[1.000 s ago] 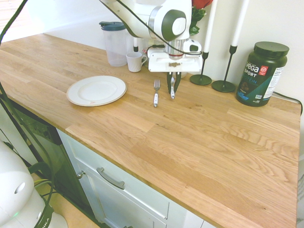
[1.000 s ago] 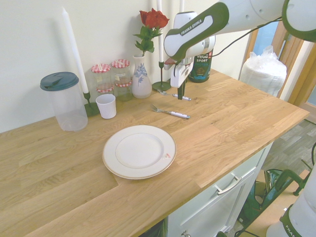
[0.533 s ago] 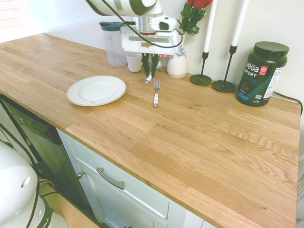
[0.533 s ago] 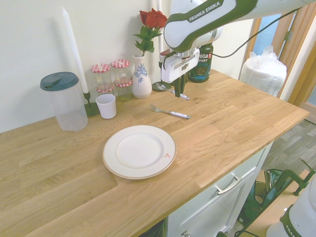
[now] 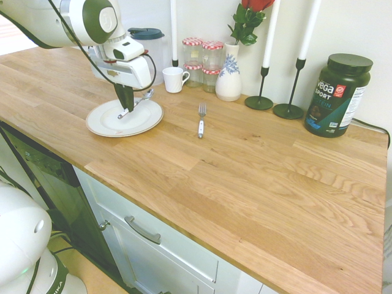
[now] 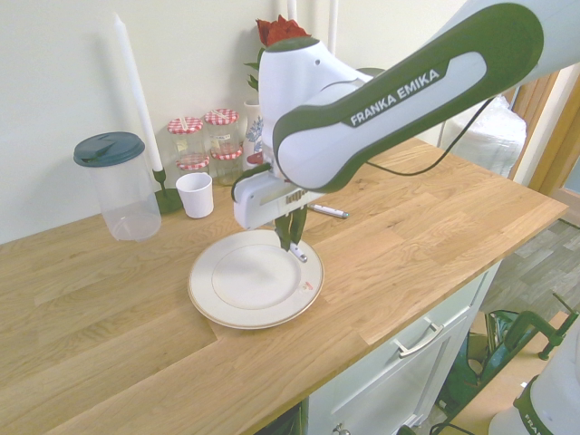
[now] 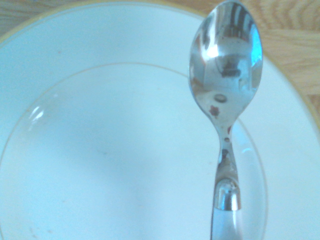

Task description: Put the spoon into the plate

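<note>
Now the tabletop (image 5: 257, 177) carried the plate (image 5: 105, 125) directly beneath the hand (image 5: 127, 110), which pointed down and was clamped on the white handle of the spoon (image 5: 139, 101); the spoon hung clear above the plate, its long axis slanting, the bowl out over the rim, the handle end toward the middle; a second earlier the hand had held it beside the fork (image 5: 200, 119), well apart from the plate.
</note>
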